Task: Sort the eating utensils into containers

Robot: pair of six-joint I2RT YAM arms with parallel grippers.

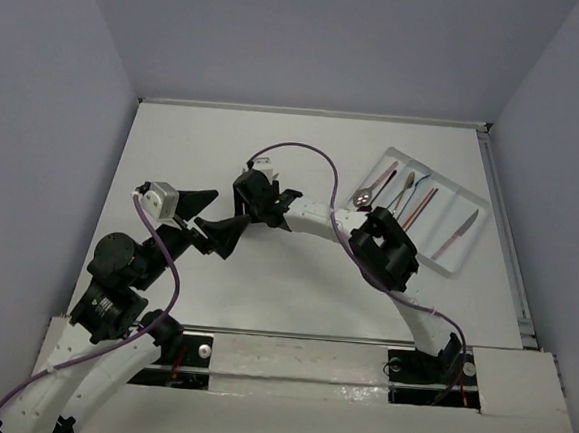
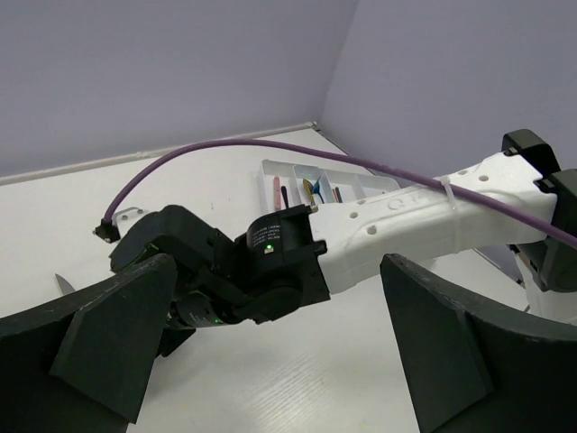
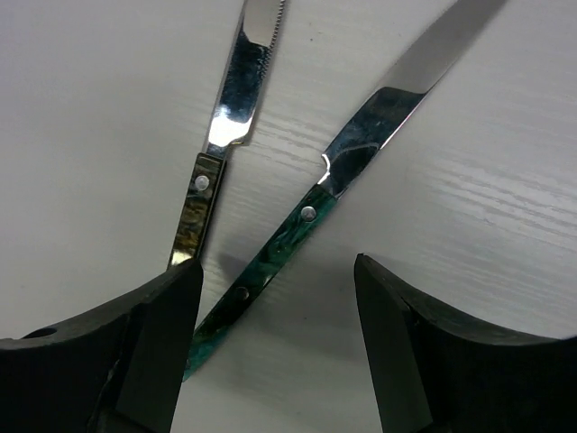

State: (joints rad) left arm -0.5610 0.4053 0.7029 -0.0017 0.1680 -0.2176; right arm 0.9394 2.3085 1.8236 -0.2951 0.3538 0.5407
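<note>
The left gripper stands nearer the arm bases than the white tray and well apart from it to the left, above the white table; its two fingers are spread wide with nothing between them, and its wrist view looks across at the black wrist housing of the right arm; the right gripper is slightly farther out, also well to the left of the tray, lowered close over the table; its fingers are parted, one on each side of a knife handle, and neither pad is seen pressing on that handle; the green-handled knife lies flat on the table outside the tray, its marbled, riveted handle running diagonally through the gap between the fingers, its silver blade pointing away from them; the brown-handled knife lies flat just beside it, handle end hidden behind one finger, serrated blade diverging so that the two knives form a V; whether the two handles touch cannot be told; the purple cable arches over the right arm between that gripper and the tray; the tray sits at the far right of the table, set at an angle, divided into long narrow compartments; lying lengthwise in it are a spoon with silver bowl and pinkish handle at its left end, a gold piece and a red piece toward its middle, and a silver knife alone toward its right end; the exact compartment of each is too small to tell.
</note>
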